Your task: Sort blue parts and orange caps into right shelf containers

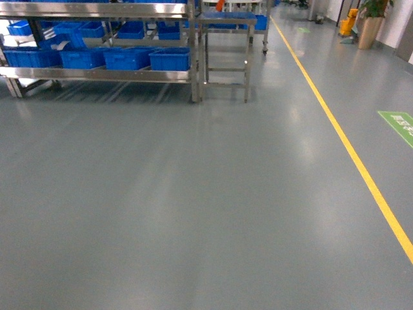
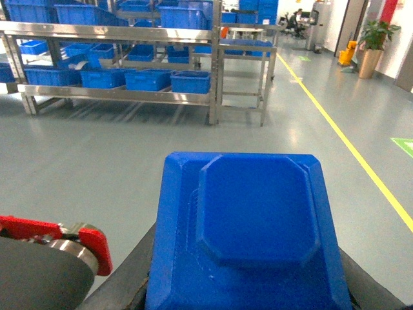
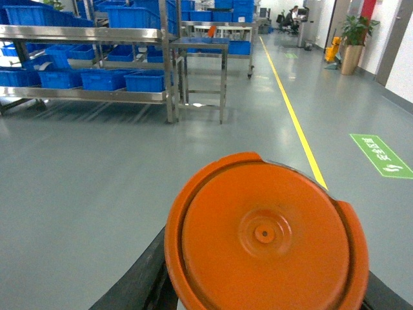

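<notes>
A: Report the position of the task items.

B: The blue part fills the lower centre of the left wrist view, held in front of that camera with the dark fingers of the left gripper flanking its lower edges. The jaws stand clamped on its sides. The orange cap occupies the same position in the right wrist view, flat face toward the camera, with a small centre dimple. The right gripper's dark fingers show below it on both sides, jaws closed on the cap.

A: Location of the containers?

B: Blue crates sit in a row on the low tier of a steel shelf rack, well ahead of both held items. More crates stand on upper tiers.

A: Surroundings relative to the rack?

B: A small steel table stands just beside the rack's right end. A yellow floor line runs further right of it. A potted plant stands beyond the line. Neither gripper appears in the head view.
</notes>
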You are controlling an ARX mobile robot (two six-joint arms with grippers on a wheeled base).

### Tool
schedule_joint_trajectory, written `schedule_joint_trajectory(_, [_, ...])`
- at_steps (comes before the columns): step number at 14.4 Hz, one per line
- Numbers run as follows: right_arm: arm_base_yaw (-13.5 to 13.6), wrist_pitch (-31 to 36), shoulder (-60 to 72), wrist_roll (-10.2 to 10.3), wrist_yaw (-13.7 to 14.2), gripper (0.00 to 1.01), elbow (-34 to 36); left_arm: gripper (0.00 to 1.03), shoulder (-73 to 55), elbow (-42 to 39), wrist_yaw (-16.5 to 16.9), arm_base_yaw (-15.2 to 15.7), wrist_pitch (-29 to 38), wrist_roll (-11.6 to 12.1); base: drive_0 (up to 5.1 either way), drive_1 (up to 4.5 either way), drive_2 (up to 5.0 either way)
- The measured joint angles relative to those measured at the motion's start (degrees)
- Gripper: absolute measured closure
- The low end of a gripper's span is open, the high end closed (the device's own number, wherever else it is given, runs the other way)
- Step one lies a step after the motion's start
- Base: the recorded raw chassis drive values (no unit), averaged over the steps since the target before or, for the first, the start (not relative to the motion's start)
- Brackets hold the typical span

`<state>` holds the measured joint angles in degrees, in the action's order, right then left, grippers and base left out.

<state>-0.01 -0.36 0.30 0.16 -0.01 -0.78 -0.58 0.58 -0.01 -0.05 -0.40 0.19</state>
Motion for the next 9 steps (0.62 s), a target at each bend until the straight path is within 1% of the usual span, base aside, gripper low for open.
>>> schedule_joint_trajectory(1, [0.00, -0.11, 0.00, 0.00, 0.02, 0.56, 0.00, 0.60, 0.00, 0.00, 0.02, 0.00, -0.02, 0.00, -1.6, -1.58, -1.6])
schedule_joint_trajectory(9, [0.00, 0.07, 0.00, 0.00, -0.04, 0.56, 0.00, 0.60, 0.00, 0.00, -0.13, 0.02, 0.02, 0.00, 0.3, 4.62, -3.9])
